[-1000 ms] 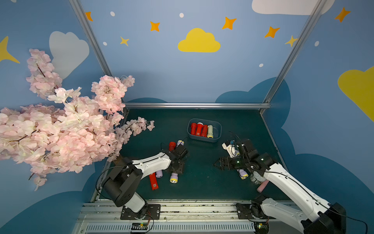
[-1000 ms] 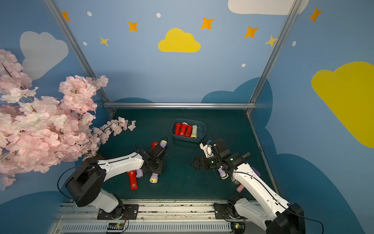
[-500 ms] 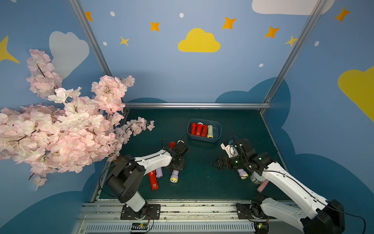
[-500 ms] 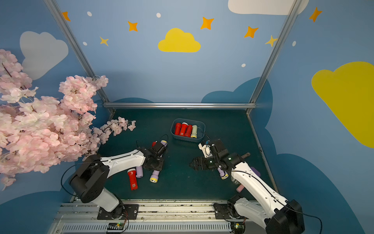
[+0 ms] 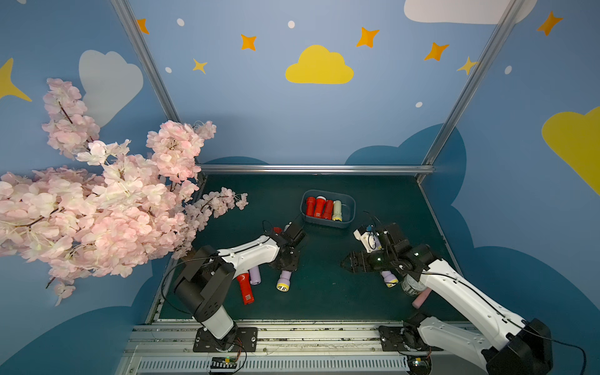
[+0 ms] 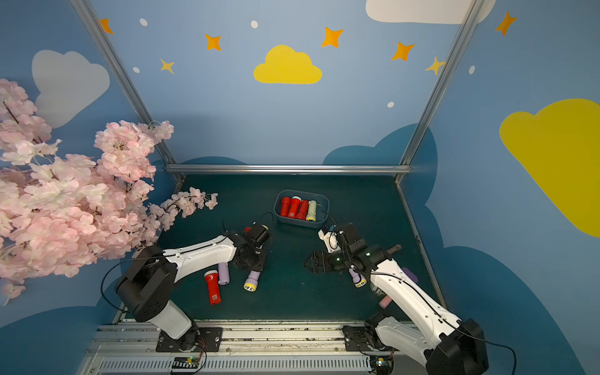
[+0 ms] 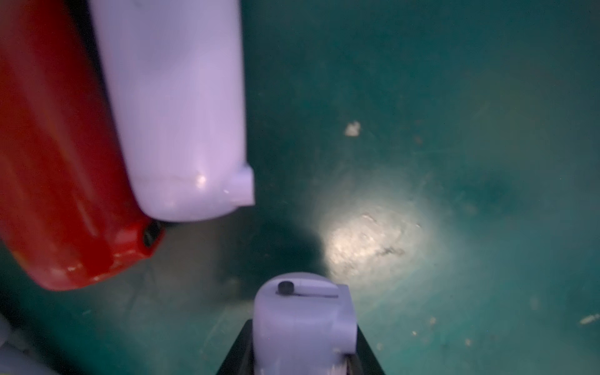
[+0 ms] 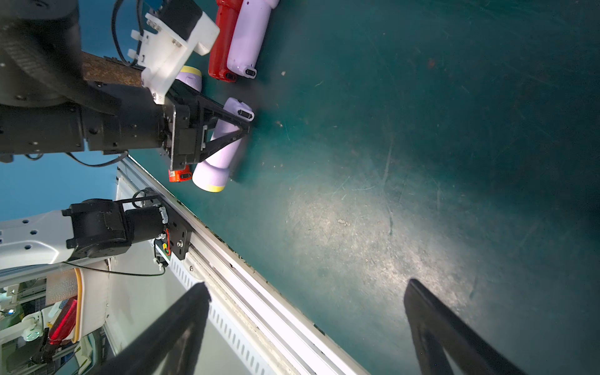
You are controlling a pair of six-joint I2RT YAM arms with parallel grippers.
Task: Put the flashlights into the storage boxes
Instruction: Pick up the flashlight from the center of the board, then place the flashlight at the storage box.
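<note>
My left gripper is shut on a lilac flashlight with a yellow head ring, low on the green mat. The left wrist view shows its tail between the jaws. The right wrist view shows the black fingers clamped across its body. A red flashlight and a lilac one lie beside my left arm. Another red and lilac pair lies ahead of the left gripper. The storage box holds three red flashlights and a pale yellow one. My right gripper hangs open and empty, with a lilac flashlight under its arm.
A silver tin can and a pink cylinder sit by my right arm near the right wall. A pink blossom branch overhangs the mat's left side. The metal front rail borders the mat.
My left gripper has closed its jaws on the lilac flashlight. The right arm has drifted slightly and stays open.
</note>
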